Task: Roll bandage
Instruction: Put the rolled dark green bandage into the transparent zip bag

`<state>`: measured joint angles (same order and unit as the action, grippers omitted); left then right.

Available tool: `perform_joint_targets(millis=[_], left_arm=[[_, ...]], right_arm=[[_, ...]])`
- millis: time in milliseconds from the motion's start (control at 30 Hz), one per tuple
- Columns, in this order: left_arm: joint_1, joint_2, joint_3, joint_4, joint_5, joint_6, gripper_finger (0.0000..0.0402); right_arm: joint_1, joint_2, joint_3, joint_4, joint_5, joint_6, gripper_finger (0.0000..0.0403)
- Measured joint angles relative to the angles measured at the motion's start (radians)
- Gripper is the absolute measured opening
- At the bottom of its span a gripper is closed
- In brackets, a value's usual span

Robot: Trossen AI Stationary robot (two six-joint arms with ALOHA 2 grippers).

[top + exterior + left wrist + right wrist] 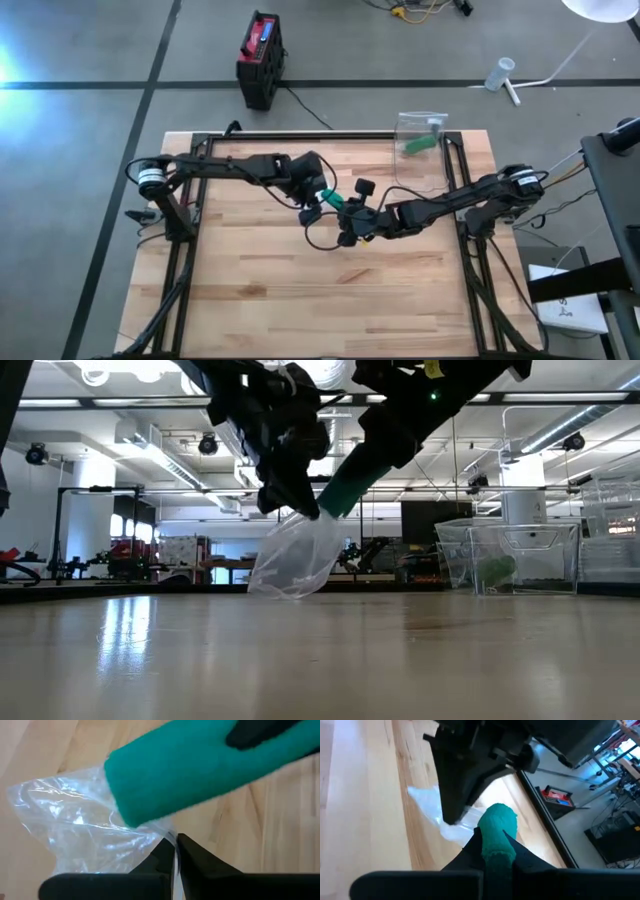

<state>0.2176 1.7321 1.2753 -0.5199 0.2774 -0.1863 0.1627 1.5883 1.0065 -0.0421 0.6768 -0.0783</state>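
Two grippers meet above the middle of the light wooden table [260, 290]. The left gripper [176, 851] pinches the edge of a clear crinkled plastic bag [295, 560], which hangs above the tabletop. The right gripper [492, 847] is clamped on a rolled teal green bandage [496, 831], its end at the bag's mouth.
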Motion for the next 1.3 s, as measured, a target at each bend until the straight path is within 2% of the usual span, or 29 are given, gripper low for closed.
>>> perform_joint_targets(millis=[100,300,700,833,933,1133,1300], left_arm=[[0.000,0.000,-0.015,0.002,-0.010,0.006,0.0009],[0.000,0.000,-0.067,0.006,-0.150,0.072,0.0029],[-0.001,0.000,-0.165,0.117,-0.251,0.174,0.0146],[-0.009,0.000,-0.202,0.125,-0.234,0.288,0.0177],[-0.029,0.005,-0.252,0.180,-0.268,0.354,0.0194],[-0.034,0.006,-0.355,0.393,-0.371,0.387,0.0200],[-0.029,0.012,-0.379,0.435,-0.392,0.421,0.0176]], right_arm=[[0.000,0.000,0.000,-0.012,-0.002,0.001,0.0014],[0.000,0.000,-0.001,-0.012,-0.004,0.001,0.0014],[0.000,0.000,-0.001,-0.012,-0.004,0.001,0.0014],[0.000,0.000,-0.001,-0.012,-0.004,0.000,0.0014],[0.000,0.000,-0.001,-0.012,-0.004,0.000,0.0014],[0.000,0.000,-0.001,-0.012,-0.004,0.012,0.0014],[0.000,0.000,-0.001,-0.012,-0.004,0.014,0.0014]])
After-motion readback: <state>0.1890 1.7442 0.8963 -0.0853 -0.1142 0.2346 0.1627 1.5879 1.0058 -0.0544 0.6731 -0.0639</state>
